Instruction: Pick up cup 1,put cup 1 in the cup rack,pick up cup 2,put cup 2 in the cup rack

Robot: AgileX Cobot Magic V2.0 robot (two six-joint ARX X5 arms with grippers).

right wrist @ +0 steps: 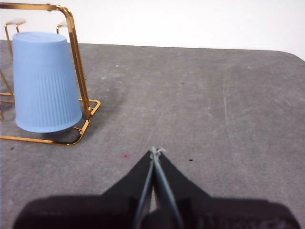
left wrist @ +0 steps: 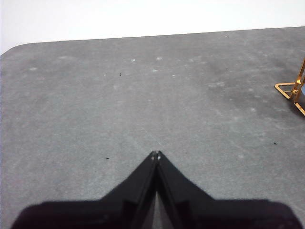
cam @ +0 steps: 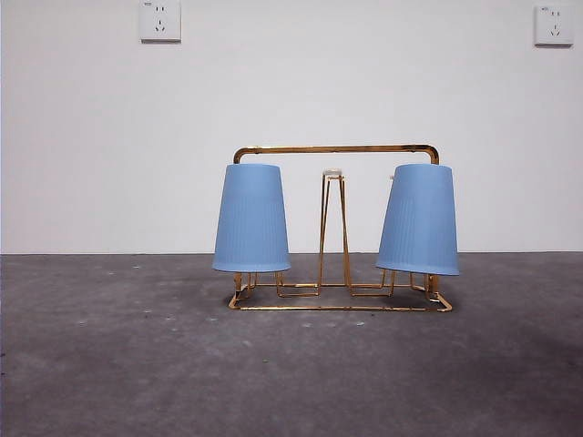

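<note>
The gold wire cup rack stands in the middle of the table in the front view. Two blue ribbed cups hang upside down on its pegs, one on the left and one on the right. The right cup tilts slightly. My right gripper is shut and empty, low over the table, apart from the rack and its blue cup. My left gripper is shut and empty over bare table; only a corner of the rack shows there. Neither gripper shows in the front view.
The grey table runs back to a white wall with two sockets. A free centre peg rises between the cups. The table's rounded corners show in both wrist views.
</note>
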